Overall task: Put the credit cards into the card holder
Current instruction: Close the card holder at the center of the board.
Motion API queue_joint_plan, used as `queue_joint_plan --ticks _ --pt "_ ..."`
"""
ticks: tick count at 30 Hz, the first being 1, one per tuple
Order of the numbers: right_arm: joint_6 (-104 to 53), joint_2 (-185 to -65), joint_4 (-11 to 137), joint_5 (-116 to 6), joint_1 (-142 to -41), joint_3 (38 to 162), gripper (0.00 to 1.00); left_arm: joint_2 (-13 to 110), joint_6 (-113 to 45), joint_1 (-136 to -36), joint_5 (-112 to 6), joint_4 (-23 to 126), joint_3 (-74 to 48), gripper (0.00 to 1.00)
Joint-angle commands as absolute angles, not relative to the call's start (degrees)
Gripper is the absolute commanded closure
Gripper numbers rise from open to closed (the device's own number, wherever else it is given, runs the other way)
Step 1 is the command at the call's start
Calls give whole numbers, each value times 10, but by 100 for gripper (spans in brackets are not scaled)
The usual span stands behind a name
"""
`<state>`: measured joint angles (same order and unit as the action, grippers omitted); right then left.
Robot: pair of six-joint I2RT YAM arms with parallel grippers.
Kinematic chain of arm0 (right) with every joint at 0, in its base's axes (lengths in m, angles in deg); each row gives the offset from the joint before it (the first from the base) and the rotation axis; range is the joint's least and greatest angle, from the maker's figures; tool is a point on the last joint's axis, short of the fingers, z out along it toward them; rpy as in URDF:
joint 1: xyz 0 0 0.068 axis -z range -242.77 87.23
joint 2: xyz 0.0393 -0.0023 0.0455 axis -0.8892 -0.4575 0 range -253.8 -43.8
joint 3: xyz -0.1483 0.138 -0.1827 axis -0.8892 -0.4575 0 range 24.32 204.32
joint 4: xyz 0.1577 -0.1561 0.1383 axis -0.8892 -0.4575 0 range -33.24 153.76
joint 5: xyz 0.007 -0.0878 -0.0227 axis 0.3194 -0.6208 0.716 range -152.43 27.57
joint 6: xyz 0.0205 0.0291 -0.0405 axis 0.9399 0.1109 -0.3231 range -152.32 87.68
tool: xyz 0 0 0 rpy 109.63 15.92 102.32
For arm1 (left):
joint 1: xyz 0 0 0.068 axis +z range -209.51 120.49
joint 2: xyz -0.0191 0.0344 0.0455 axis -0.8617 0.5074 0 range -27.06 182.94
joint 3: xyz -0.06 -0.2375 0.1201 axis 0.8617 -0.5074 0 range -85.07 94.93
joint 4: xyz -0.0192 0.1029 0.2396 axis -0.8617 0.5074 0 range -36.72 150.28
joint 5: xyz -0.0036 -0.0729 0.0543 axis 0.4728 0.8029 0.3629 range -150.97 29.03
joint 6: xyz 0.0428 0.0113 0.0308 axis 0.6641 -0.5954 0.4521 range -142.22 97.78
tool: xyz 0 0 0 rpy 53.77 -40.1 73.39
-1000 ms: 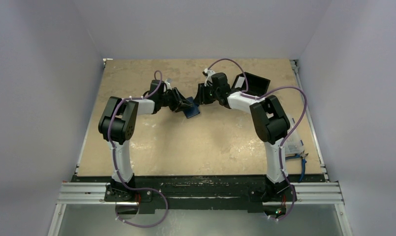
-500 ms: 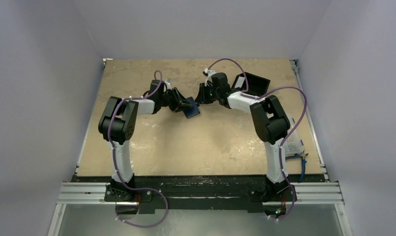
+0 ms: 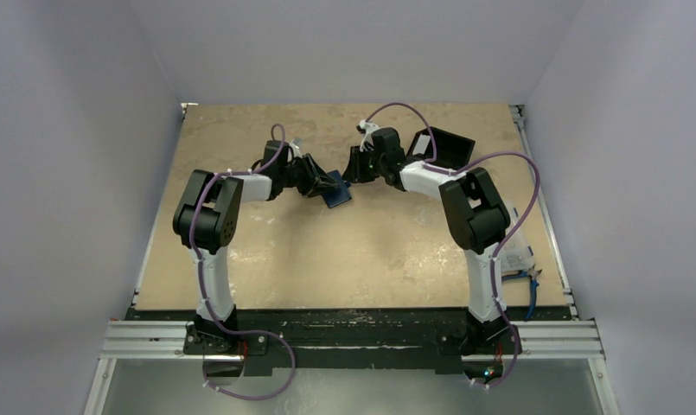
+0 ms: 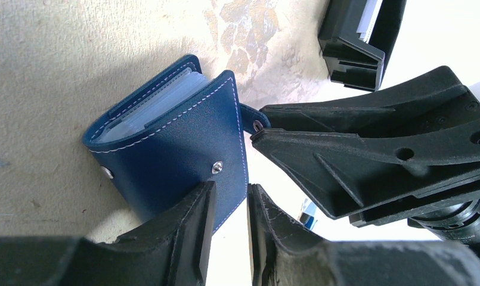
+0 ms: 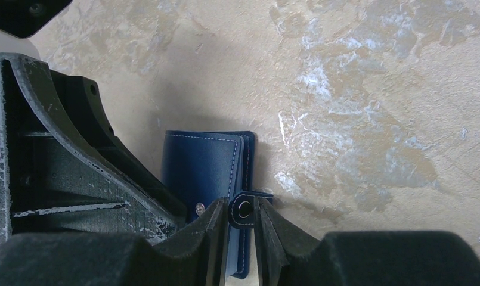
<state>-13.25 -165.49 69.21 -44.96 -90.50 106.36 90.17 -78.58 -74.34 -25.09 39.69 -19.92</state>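
The navy-blue card holder (image 3: 336, 197) lies on the table between both grippers. In the left wrist view the card holder (image 4: 166, 155) gapes a little and shows clear sleeves inside. My left gripper (image 4: 228, 190) stands over its cover, jaws a narrow gap apart, with nothing pinched between them. My right gripper (image 5: 242, 205) is closing on the snap strap (image 5: 244, 210) at the holder's (image 5: 198, 167) edge. From above, the left gripper (image 3: 324, 184) and right gripper (image 3: 351, 175) nearly meet. No credit card shows plainly.
A black open-sided box (image 3: 446, 145) with a white label stands behind the right arm; the same box (image 4: 353, 36) appears in the left wrist view. A clear plastic box (image 3: 517, 251) and a blue-handled tool (image 3: 527, 281) lie at the table's right edge.
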Motion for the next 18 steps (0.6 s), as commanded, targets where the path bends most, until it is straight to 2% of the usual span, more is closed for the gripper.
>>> queue_joint_plan --ticks 1,5,9,10,18 --pt "-130 -1618 715 -449 -901 1058 71 926 -762 -754 -279 428 -197 69" --pt "-126 -1613 722 -443 -898 1050 74 926 -761 -755 -279 429 -197 70" --pt "-117 -1609 735 -421 -891 1041 97 925 -760 -755 -280 428 -196 70" --pt "-114 -1610 738 -414 -889 1039 100 925 -760 -755 -280 428 -195 70" --pt "-88 -1630 768 -293 -870 1039 100 926 -767 -754 -276 431 -180 73"
